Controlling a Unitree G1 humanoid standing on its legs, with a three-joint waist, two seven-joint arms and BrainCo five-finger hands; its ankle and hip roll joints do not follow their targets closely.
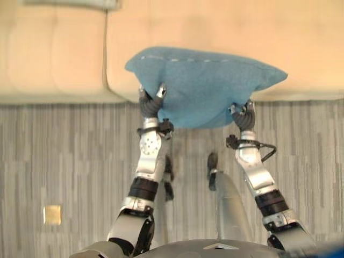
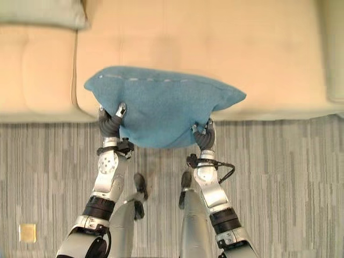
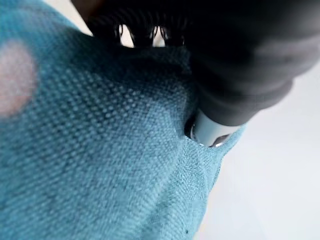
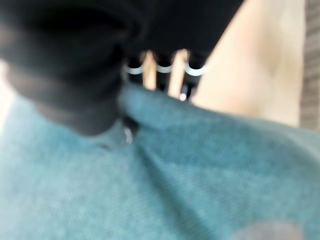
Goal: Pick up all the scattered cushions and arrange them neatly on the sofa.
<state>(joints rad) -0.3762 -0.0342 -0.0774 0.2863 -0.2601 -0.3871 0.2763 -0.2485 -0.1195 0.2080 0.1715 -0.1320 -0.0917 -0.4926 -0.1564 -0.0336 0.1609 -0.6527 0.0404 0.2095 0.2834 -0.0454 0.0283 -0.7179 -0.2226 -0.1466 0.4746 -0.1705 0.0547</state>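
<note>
A blue cushion hangs in the air over the front edge of the beige sofa, carried between both hands. My left hand grips its left lower edge, with the thumb pressed into the fabric and the fingers curled behind it. My right hand clamps the right lower edge in the same way, the cloth bunched under its dark cover. A pale grey-green cushion lies on the sofa seat at the far left.
Grey striped carpet runs up to the sofa front. A small gold square plate is set in the floor at the lower left. A seam divides the sofa seat; the sofa's right arm stands at the far right.
</note>
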